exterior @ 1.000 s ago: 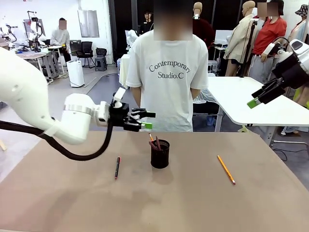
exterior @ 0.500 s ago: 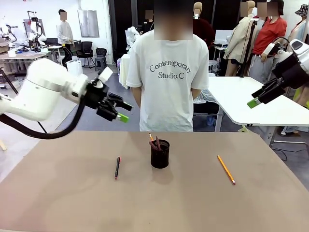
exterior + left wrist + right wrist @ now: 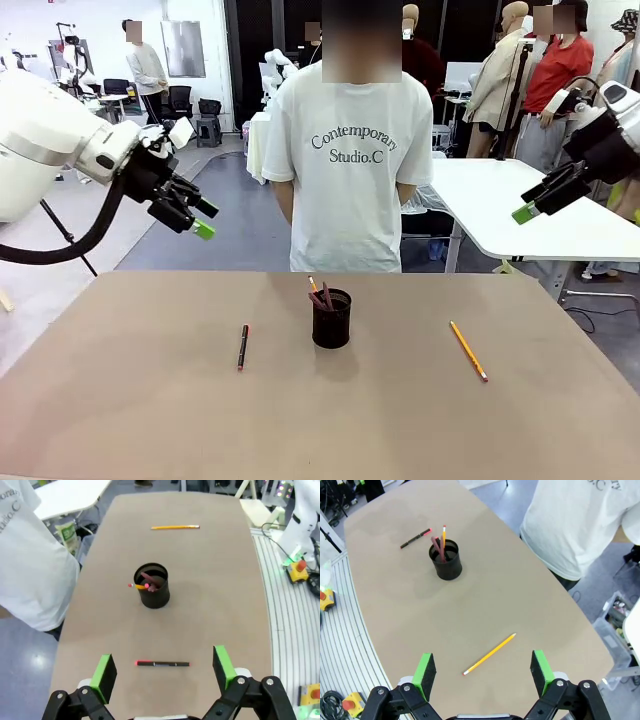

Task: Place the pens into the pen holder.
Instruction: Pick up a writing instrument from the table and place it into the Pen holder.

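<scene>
Left wrist view: the left tool [image 3: 163, 670], fingers apart and empty, is raised above a black pen [image 3: 162, 664] on the tabletop [image 3: 215, 605] near the holder [image 3: 152, 592], where pens [image 3: 148, 580] stand. A pencil [image 3: 175, 527] lies beyond. The right tool [image 3: 483, 669] is spread, empty. The black pen is probably best gripped across its middle. "Contemporary Studio.C" is printed on a shirt [image 3: 345, 190].

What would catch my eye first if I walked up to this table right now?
Probably the black mesh pen holder mid-table, a few pens poking out, just in front of the person in a white T-shirt. Two more lie loose on the table: a black pen with red ends to the holder's left and an orange-yellow pencil to its right. The left gripper and right gripper hang open, high above either side.
</scene>
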You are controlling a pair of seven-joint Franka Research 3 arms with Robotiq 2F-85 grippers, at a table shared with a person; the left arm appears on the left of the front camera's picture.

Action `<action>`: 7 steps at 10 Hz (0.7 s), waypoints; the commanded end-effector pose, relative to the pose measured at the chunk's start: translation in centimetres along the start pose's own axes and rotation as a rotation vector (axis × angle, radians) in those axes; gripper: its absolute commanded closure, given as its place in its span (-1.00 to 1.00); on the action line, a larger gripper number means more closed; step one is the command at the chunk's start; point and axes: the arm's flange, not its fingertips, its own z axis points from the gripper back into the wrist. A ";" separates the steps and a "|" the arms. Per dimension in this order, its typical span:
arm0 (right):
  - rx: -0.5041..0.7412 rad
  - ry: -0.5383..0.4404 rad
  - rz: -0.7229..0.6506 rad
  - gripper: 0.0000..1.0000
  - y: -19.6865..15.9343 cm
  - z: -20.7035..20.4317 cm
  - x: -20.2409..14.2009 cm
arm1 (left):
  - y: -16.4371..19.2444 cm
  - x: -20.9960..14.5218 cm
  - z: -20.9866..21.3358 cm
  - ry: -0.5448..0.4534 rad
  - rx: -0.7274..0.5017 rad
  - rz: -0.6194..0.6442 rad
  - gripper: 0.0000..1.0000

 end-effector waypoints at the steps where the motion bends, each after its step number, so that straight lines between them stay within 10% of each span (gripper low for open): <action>1: 0.008 -0.021 -0.004 -1.00 0.0 0.1 0.2 | -1.0 -0.6 0.6 -0.015 -0.011 -0.018 -1.00; 7: 0.008 -0.021 -0.004 -1.00 0.0 0.1 0.2 | -0.4 -0.5 0.8 -0.001 -0.001 0.003 -1.00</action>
